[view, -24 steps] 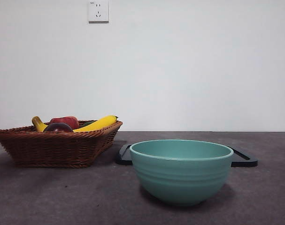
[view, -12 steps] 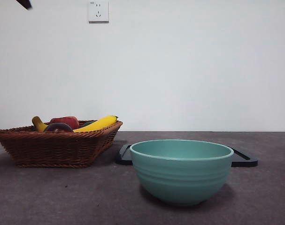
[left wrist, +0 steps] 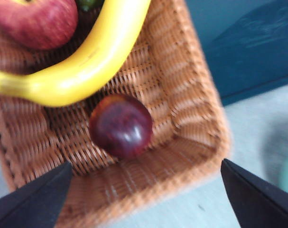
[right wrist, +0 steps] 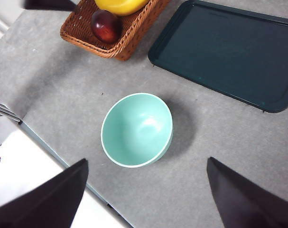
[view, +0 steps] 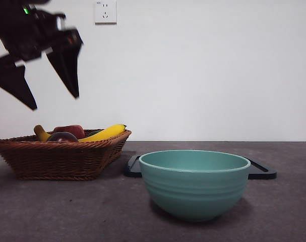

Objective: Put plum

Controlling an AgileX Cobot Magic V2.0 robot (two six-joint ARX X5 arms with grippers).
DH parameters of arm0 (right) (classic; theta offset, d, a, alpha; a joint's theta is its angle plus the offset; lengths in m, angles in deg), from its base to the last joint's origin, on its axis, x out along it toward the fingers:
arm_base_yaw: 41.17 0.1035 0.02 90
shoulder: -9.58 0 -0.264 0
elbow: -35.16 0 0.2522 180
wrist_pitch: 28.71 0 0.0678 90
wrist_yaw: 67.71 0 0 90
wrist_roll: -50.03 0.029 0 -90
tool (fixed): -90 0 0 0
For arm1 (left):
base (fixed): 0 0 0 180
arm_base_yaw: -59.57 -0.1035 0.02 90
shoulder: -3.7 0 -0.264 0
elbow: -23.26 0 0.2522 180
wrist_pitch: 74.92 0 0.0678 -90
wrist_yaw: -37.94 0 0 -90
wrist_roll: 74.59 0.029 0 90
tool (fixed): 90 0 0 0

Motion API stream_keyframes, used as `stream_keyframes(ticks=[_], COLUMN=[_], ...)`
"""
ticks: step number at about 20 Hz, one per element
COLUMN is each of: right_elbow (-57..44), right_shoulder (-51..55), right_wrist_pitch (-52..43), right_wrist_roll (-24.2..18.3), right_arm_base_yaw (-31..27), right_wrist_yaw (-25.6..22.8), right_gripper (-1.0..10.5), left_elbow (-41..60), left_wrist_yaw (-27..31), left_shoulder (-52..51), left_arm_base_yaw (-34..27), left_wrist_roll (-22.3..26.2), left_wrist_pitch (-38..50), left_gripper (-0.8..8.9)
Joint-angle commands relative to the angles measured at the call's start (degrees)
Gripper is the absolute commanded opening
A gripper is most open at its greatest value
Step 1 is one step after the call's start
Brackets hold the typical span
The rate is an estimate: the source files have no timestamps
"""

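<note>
The plum (left wrist: 121, 125), dark maroon and glossy, lies in a corner of the wicker basket (left wrist: 191, 102); the front view shows its top (view: 62, 136) just over the basket's rim, and the right wrist view shows it (right wrist: 106, 26) from high up. My left gripper (view: 52, 98) hangs open above the basket, jaws wide apart, straight over the plum and well clear of it. High over the table, the right gripper (right wrist: 146, 190) is open off to the side of the teal bowl (right wrist: 137, 129), holding nothing.
A yellow banana (left wrist: 82, 61) and a red apple (left wrist: 37, 21) share the basket (view: 62, 154). The teal bowl (view: 194, 182) stands at the front, with a dark tray (view: 261, 171) behind it. A wall socket (view: 106, 11) is on the white wall.
The left arm has come down into the front view from the top left and now hangs over the basket. Basket, fruit and bowl have not moved.
</note>
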Motion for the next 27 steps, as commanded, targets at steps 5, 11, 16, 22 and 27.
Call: stream_keyframes(ticks=[5,11,16,22,27], right_elbow=[1.16,1.16,1.16,1.16,1.16], right_shoulder=[-0.33,-0.33,-0.31,-0.31,-0.31], right_wrist_pitch=[-0.48,-0.55,-0.55,-0.7,-0.7], right_wrist_roll=[0.17,0.15,0.15,0.15,0.15], right_arm_base_yaw=[0.28,0.28,0.28,0.28,0.28], right_wrist_yaw=[0.2,0.2,0.2,0.2,0.2], right_gripper=[4.0,4.0,4.0,4.0,4.0], left_elbow=[-1.31,-1.31,-1.31,-1.31,-1.31], left_wrist_yaw=[3.65,3.69,3.69,3.69,3.67], left_shoulder=[8.68,12.96,14.58,14.73,14.73], left_arm_base_yaw=[1.27,1.33,1.33,1.33,1.33], left_wrist_roll=[0.09,0.11,0.17,0.28,0.26], left_wrist_pitch=[5.14,7.28,8.28,8.09,7.65], left_gripper=[4.9,4.53,4.51,3.12,2.7])
